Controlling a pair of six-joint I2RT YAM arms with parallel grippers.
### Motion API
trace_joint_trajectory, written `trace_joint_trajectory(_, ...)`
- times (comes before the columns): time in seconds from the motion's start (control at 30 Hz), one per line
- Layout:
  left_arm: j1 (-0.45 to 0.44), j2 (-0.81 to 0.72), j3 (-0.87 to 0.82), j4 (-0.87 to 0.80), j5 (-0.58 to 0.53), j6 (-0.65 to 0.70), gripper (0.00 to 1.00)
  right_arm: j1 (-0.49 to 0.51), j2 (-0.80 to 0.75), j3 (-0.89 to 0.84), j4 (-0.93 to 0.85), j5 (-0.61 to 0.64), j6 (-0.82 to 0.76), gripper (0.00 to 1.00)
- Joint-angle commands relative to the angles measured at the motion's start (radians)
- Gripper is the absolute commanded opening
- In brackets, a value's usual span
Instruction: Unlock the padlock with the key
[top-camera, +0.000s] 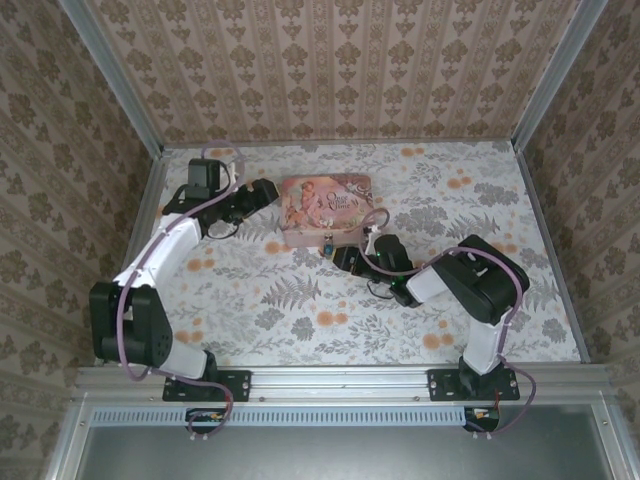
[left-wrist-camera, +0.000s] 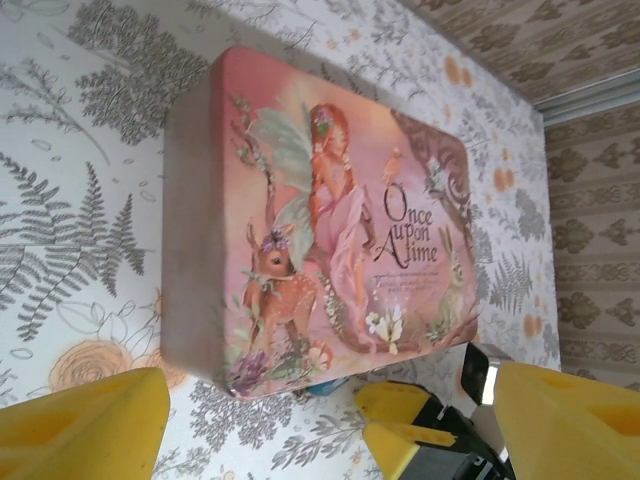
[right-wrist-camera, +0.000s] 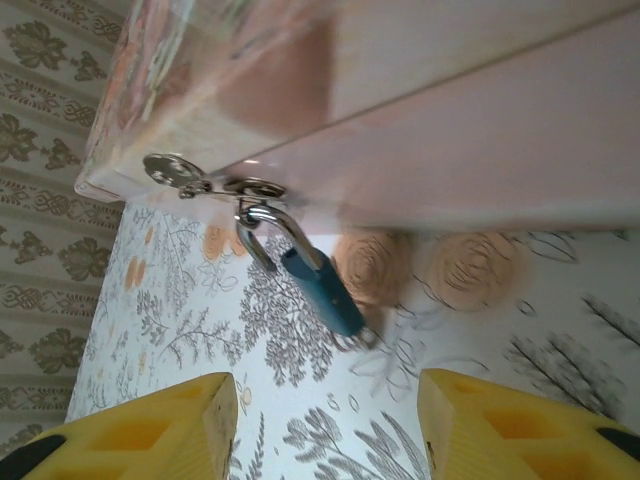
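From above, the left arm bends forward, left gripper (top-camera: 262, 193) at the pink tin's (top-camera: 325, 205) left end. The right arm folds low, right gripper (top-camera: 348, 256) just beside the padlock (top-camera: 327, 244).

Left wrist: 2 yellow fingers (left-wrist-camera: 80, 425) spread, empty.

Right wrist: fingers wide apart, empty; padlock hanging from the tin's hasp (right-wrist-camera: 255, 188).

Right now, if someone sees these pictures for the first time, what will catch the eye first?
The pink "Once Upon a Time" tin toward the far middle of the floral table. Next, the small teal padlock hanging from its hasp, with the right claw open facing it.
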Motion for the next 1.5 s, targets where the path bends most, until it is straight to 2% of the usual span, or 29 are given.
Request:
trace_joint_trajectory(0.0,0.001,0.020,0.049,-0.079,-0.004,0.056,0.85,0.015,0.034,0.039,0.035,0.029,-0.046,0.51)
trace_joint_trajectory(0.27,-0.001,0.083,0.105,-0.102,0.030,0.042,0.85,0.047,0.035,0.089,-0.105,0.122,-0.173,0.49)
trace_joint_trajectory(0.53,-0.001,0.107,0.133,-0.100,0.042,0.037,0.85,0.061,0.063,0.091,-0.091,0.193,-0.194,0.49)
trace_joint_trajectory(0.83,-0.001,0.142,0.176,-0.125,0.045,0.046,0.85,0.070,0.130,0.130,-0.053,0.180,-0.189,0.48)
trace_joint_trajectory(1.07,0.000,0.149,0.189,-0.123,0.048,0.038,0.85,0.073,0.146,0.118,-0.022,0.184,-0.177,0.43)
trace_joint_trajectory(1.27,-0.001,0.151,0.186,-0.110,0.047,0.030,0.85,0.073,0.151,0.106,-0.009,0.188,-0.169,0.33)
trace_joint_trajectory(1.47,-0.001,0.156,0.186,-0.111,0.036,0.037,0.85,0.072,0.140,0.091,-0.008,0.205,-0.161,0.08)
